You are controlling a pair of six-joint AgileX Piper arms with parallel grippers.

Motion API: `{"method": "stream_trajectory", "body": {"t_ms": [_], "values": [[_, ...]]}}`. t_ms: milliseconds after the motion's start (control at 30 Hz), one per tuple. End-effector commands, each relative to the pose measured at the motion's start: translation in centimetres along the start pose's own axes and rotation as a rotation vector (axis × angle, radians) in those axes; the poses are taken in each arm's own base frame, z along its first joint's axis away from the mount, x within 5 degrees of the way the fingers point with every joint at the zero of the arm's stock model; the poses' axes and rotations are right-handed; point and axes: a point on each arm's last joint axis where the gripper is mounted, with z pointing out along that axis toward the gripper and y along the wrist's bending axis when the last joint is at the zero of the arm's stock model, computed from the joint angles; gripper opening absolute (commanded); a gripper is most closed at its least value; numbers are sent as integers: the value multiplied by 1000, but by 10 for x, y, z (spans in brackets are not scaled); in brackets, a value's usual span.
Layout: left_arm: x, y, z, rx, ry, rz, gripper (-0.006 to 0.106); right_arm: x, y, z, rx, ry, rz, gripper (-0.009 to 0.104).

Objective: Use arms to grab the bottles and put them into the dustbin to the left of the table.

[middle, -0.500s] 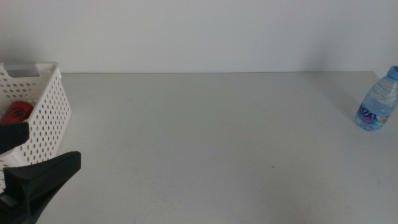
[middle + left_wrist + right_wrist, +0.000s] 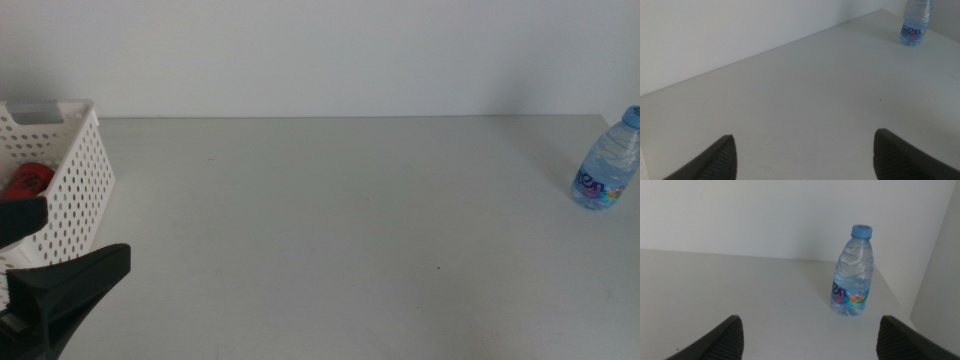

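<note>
A small clear water bottle (image 2: 605,160) with a blue cap stands upright at the table's far right edge. It also shows in the left wrist view as the bottle (image 2: 916,22) and in the right wrist view as the bottle (image 2: 854,272). The white perforated dustbin (image 2: 75,190) sits at the left, with a red can (image 2: 28,180) lying inside it. My left gripper (image 2: 45,250) hangs open and empty beside the dustbin's near side; its own view shows the left gripper (image 2: 805,160) over bare table. My right gripper (image 2: 810,340) is open and empty, facing the bottle from a short distance, and is out of the middle view.
The light-grey table (image 2: 330,220) runs back to a white wall. In the right wrist view a white vertical surface (image 2: 940,275) rises close beside the bottle.
</note>
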Motion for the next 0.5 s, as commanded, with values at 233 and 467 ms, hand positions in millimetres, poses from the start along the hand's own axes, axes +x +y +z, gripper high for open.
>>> {"method": "stream_trajectory", "body": {"t_ms": [233, 467], "values": [[-14, 0, -3, 5, -93, -20, 94, -1, 0, 27, 6, 13, -59, 68], [-14, 0, -3, 5, -93, -20, 94, 9, -4, 43, 57, 77, -1, 68]]}}
